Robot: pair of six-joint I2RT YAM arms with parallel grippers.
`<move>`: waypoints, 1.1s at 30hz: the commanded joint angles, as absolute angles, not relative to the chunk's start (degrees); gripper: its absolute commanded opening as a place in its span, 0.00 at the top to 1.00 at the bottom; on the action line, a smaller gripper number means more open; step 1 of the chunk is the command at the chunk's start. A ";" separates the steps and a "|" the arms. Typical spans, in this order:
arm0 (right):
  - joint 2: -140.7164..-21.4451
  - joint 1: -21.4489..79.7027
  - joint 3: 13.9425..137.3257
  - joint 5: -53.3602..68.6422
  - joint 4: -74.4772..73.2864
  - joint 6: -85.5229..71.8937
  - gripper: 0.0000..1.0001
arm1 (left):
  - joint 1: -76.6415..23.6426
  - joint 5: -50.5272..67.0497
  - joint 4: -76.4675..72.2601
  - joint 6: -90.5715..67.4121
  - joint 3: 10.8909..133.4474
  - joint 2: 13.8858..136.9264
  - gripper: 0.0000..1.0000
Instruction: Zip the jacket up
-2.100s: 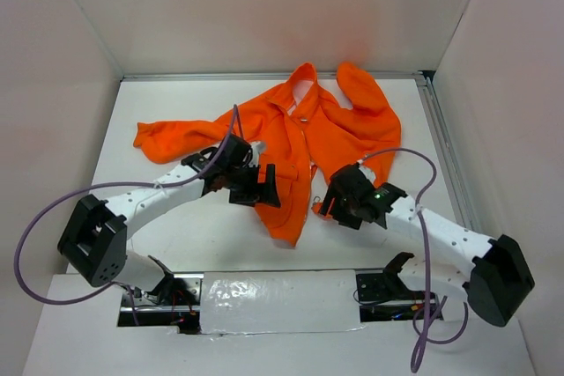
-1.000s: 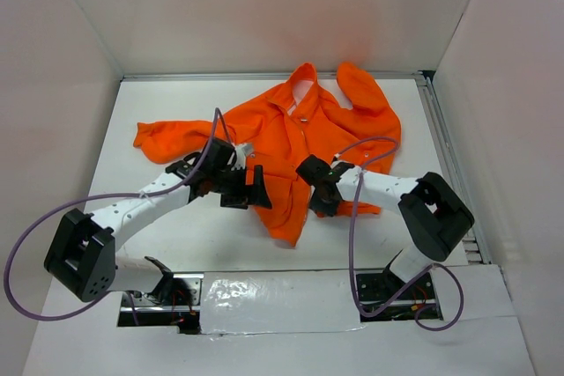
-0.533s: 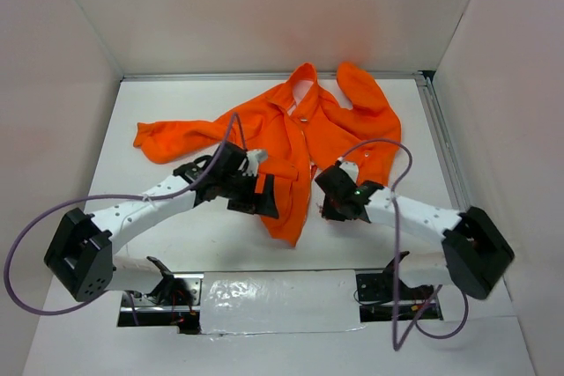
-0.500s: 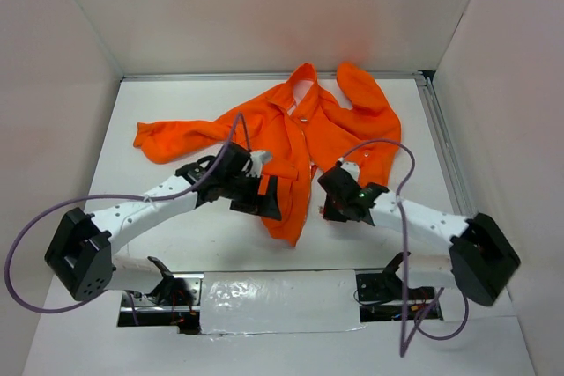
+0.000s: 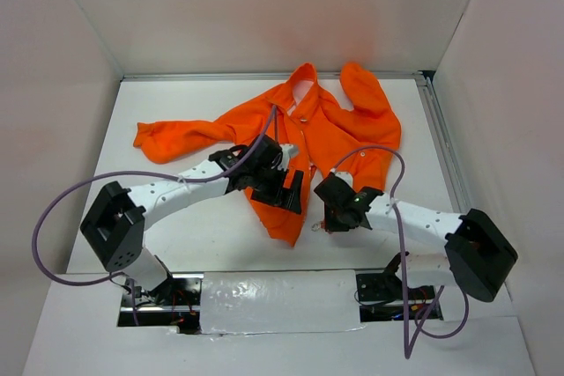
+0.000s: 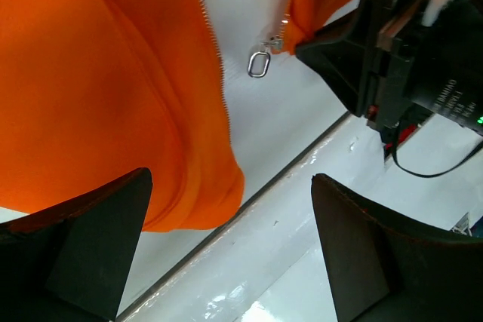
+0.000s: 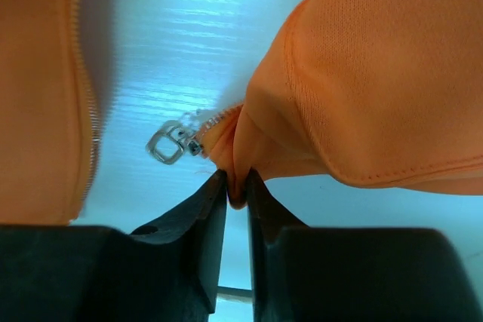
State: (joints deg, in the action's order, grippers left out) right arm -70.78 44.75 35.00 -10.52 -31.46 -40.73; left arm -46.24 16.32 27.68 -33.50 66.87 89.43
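free: table (image 5: 203, 237) left of jacket (image 5: 328, 134) | obstacle: right gripper (image 7: 236, 186) pinching jacket hem

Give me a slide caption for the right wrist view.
Right end effector pinches hem of bright orange fleece jacket beside silver zipper pull.
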 commanded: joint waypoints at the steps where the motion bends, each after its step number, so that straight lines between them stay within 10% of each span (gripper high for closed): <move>1: -71.98 46.05 37.79 -13.54 -36.12 -44.47 0.76 | -45.53 15.38 28.56 -34.63 67.50 89.65 0.01; 7: -70.14 48.69 40.07 -15.37 -37.70 -51.57 0.46 | -44.47 17.14 27.33 -34.63 63.73 86.41 0.01; 33: -81.21 51.33 46.85 -27.34 -41.40 -75.32 0.46 | -35.60 23.56 23.38 -32.52 55.90 78.23 0.01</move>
